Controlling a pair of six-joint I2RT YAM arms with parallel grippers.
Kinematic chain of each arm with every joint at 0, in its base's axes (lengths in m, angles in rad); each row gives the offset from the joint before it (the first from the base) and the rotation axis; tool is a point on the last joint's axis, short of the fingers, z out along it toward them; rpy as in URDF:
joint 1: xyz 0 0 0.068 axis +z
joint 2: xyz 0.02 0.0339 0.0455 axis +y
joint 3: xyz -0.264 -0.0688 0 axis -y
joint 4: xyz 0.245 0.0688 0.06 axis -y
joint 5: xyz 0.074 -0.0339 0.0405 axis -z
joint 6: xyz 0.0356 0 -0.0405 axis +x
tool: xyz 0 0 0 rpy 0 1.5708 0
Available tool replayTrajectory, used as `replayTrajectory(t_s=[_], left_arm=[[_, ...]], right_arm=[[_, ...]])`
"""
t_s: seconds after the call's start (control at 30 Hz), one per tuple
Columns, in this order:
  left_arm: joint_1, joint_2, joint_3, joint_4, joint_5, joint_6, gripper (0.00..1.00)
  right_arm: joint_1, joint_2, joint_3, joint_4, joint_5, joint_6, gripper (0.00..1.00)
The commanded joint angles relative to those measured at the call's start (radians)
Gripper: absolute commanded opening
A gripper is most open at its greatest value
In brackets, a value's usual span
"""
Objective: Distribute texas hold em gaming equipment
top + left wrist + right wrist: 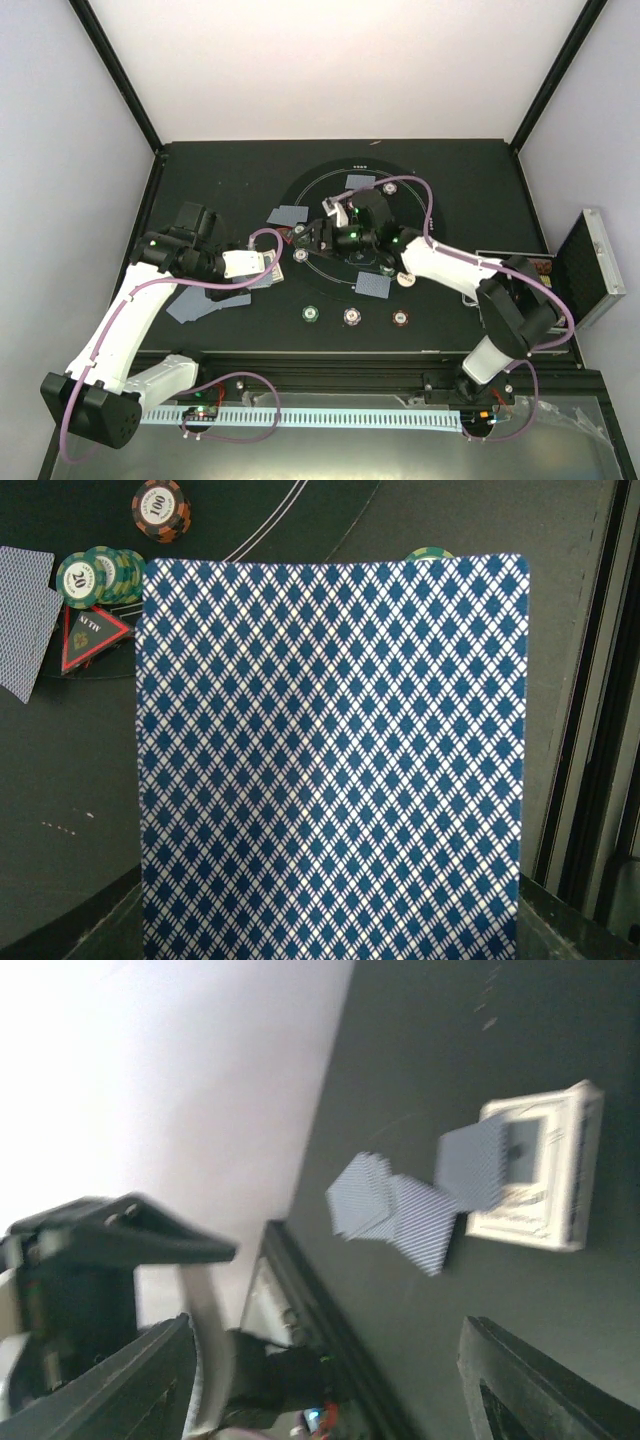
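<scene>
Here the left jaws pinch a blue diamond-backed playing card [330,760] by its side edges above the black tabletop [60,780], right jaws released; that thin hold could let it slip.

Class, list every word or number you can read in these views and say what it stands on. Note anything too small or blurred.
"100": on the red-brown chip, left wrist view.
"20": on the green chip below it.
Lettering on the red triangle marker: too small to read.
On the playing card: diamond pattern only, no text.
Top and right wrist views: nothing legible, too small or blurred.
</scene>
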State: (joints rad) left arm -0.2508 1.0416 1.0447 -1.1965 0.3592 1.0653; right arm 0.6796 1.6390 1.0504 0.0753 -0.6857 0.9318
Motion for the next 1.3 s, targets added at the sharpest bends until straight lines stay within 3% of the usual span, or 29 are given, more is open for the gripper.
replayTrajectory(t_s=[0.0,0.4,0.87,1.03,1.27], left_arm=[[0.002,-0.003,0.02,0.014,0.014,-0.001,0.02],[0.002,-0.004,0.023,0.015,0.014,-0.001,0.02],[0.002,0.0,0.025,0.018,0.018,-0.001,0.02],[0.002,-0.003,0.025,0.016,0.015,0.001,0.02],[0.002,0.001,0.022,0.021,0.016,0.001,0.02]], right_arm=[[0.072,-0.075,-0.103,0.266,-0.04,0.157,0.74],[0.214,0.017,-0.11,0.462,-0.04,0.283,0.74],[0.252,0.176,-0.062,0.582,-0.077,0.371,0.68],[0.217,0.192,-0.119,0.66,-0.094,0.413,0.59],[0.186,0.125,-0.155,0.573,-0.085,0.353,0.42]])
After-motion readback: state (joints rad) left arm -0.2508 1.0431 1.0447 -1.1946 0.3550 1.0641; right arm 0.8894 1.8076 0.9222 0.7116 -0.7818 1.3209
